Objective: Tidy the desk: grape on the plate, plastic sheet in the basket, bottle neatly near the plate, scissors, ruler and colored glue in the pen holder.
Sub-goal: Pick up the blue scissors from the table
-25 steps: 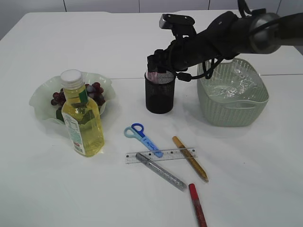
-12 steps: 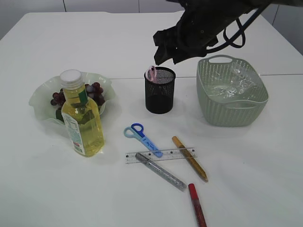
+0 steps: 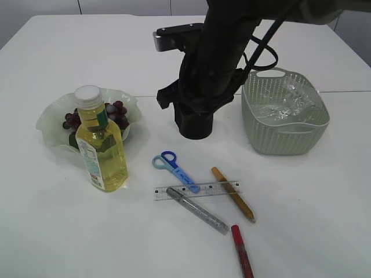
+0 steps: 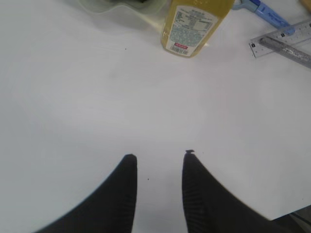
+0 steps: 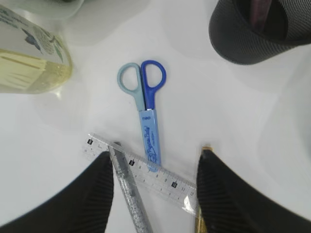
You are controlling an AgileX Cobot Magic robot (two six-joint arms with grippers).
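My right gripper (image 5: 155, 155) is open and empty, hovering over the blue scissors (image 5: 146, 107), the clear ruler (image 5: 160, 178) and a silver glue pen (image 5: 129, 194). In the exterior view the scissors (image 3: 174, 167), ruler (image 3: 200, 190), silver glue (image 3: 200, 211), gold glue (image 3: 233, 194) and red glue (image 3: 242, 250) lie on the table. The right arm (image 3: 214, 63) covers most of the black pen holder (image 3: 196, 128). A pink item (image 5: 262, 12) stands inside the holder (image 5: 252, 39). The yellow bottle (image 3: 103, 147) stands in front of the plate (image 3: 52, 121), which holds grapes (image 3: 113, 110). The plastic sheet (image 3: 284, 104) lies in the basket (image 3: 284, 136). My left gripper (image 4: 159, 155) is open over bare table.
The left wrist view shows the bottle's base (image 4: 194, 24), the plate's edge (image 4: 112, 7) and the ruler's end (image 4: 282, 36) beyond the gripper. The table's front edge shows at that view's lower right.
The right arm has swung from above the pen holder down and toward the front, now blocking the holder in the exterior view. The table's objects have not moved.
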